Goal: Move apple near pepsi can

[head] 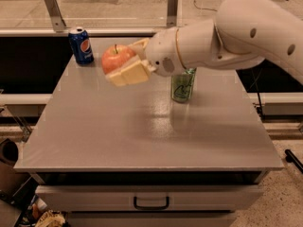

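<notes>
The pinkish-red apple (116,58) with a short dark stem is held in my gripper (127,62), whose cream fingers (130,73) are shut on it from the right. The apple hangs in the air above the grey table (118,126), lifted well off the surface. The blue pepsi can (81,45) stands upright at the table's far left corner, a short way left of the apple and a little farther back. My white arm (227,32) comes in from the upper right.
A green can (182,85) stands upright right of centre on the table, its top hidden behind my arm. A drawer with a dark handle (151,203) sits under the front edge. A railing and glass panel run behind the table.
</notes>
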Available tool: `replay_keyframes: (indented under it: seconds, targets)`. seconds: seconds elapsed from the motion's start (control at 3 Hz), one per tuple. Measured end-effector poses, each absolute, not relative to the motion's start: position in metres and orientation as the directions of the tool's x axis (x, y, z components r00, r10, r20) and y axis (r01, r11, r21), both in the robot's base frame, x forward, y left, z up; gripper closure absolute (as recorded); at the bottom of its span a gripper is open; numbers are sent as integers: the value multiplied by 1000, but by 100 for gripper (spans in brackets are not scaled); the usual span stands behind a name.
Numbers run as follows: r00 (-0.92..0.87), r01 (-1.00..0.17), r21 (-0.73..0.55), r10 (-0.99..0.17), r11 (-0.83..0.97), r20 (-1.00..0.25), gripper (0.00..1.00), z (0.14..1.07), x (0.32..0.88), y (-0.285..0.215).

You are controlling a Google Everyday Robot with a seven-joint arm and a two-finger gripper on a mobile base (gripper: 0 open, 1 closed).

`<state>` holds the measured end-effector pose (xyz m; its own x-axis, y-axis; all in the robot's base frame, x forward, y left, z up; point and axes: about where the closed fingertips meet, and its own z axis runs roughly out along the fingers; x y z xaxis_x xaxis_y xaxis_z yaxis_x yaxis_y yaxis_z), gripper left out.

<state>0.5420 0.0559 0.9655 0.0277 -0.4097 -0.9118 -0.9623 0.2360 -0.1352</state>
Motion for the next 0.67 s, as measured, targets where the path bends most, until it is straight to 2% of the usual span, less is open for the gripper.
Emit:
replay_keyframes:
  seconds: [0.67]
  targets:
    - [-21, -919, -159, -449, 361, -894, 100, 1012, 623, 60]
